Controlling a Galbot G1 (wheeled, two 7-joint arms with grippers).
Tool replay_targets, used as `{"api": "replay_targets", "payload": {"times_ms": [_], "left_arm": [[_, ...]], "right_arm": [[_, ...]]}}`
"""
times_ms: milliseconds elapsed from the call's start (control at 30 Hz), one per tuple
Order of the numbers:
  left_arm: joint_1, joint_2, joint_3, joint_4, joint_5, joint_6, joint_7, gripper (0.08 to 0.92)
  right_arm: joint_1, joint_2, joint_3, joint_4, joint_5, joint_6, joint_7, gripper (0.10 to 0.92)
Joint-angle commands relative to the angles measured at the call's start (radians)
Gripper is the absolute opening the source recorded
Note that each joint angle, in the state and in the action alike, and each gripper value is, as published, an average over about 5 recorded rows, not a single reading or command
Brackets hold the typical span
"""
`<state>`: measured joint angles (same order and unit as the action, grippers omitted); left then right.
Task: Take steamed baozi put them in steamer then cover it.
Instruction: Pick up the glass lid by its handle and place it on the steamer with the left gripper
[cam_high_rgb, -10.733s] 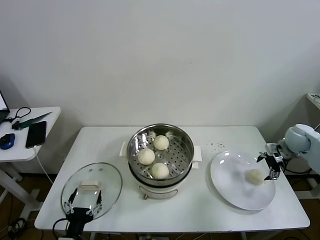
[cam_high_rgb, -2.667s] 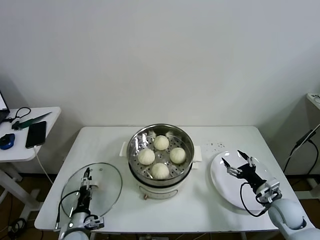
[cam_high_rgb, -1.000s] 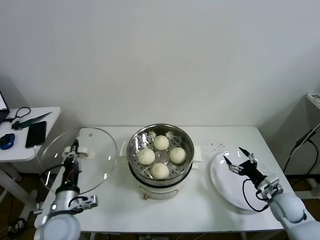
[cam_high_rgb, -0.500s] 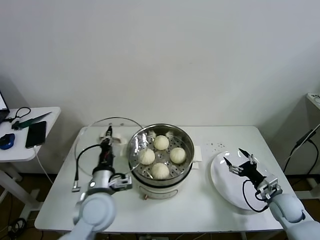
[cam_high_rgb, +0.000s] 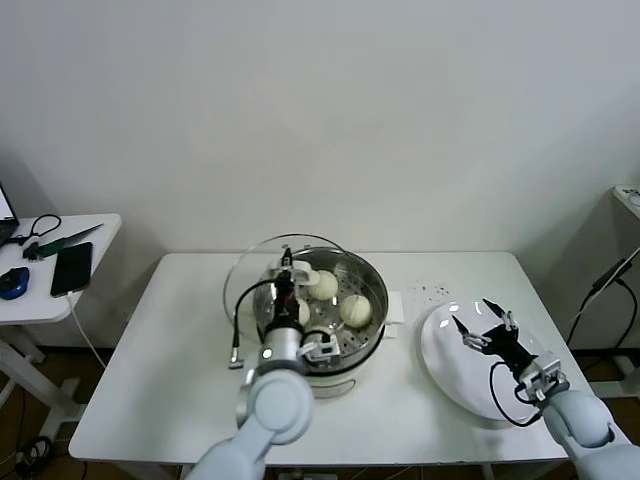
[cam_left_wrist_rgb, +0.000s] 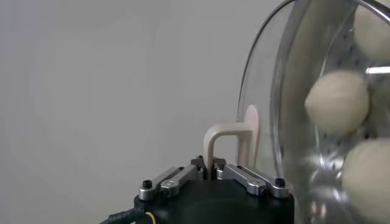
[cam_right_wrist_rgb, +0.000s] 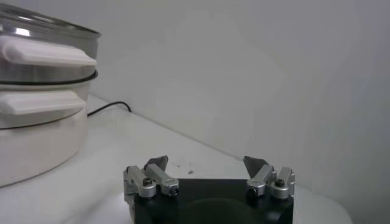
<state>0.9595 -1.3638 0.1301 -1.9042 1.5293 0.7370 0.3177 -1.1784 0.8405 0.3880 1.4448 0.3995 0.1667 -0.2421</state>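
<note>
The steamer (cam_high_rgb: 373, 284), a shiny steel pot on a white base, stands mid-table. The steamed baozi (cam_high_rgb: 355, 309) lie on its perforated tray; some sit behind my left arm. My left gripper (cam_high_rgb: 285, 283) is shut on the white handle (cam_high_rgb: 302, 270) of the cover (cam_high_rgb: 250, 275), a clear glass lid held roughly level over the steamer's left side. In the left wrist view the fingertips (cam_left_wrist_rgb: 210, 165) pinch the handle (cam_left_wrist_rgb: 228, 136), and baozi (cam_left_wrist_rgb: 337, 100) show through the glass (cam_left_wrist_rgb: 286, 91). My right gripper (cam_high_rgb: 485, 328) hovers open above the white plate (cam_high_rgb: 470, 386), holding nothing.
A side table at the far left carries a phone (cam_high_rgb: 70, 268) and a mouse (cam_high_rgb: 12, 282). Dark specks (cam_high_rgb: 432, 292) dot the table between steamer and plate. In the right wrist view the steamer (cam_right_wrist_rgb: 36, 91) stands off to one side of my open right gripper (cam_right_wrist_rgb: 207, 167).
My left gripper has carried the cover rightwards from the table's left side to above the steamer's left rim. The right arm has moved too, and is slightly higher.
</note>
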Motion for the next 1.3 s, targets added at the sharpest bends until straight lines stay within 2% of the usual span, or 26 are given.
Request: {"api": "replay_targets", "payload": {"times_ms": [33,1300], "left_arm": [[-0.049,-0.106,0.078,0.123,-0.003,0.048,-0.061,0.150],[-0.013,-0.078,0.062,0.139,0.039,0.045,-0.031,0.150]], "right_arm": [[0.001,0.002,0.003,-0.005,-0.003,0.003,-0.002,0.823],[0.013,-0.005,-0.003,-0.017,-0.021,0.010,-0.014,0.823]]}}
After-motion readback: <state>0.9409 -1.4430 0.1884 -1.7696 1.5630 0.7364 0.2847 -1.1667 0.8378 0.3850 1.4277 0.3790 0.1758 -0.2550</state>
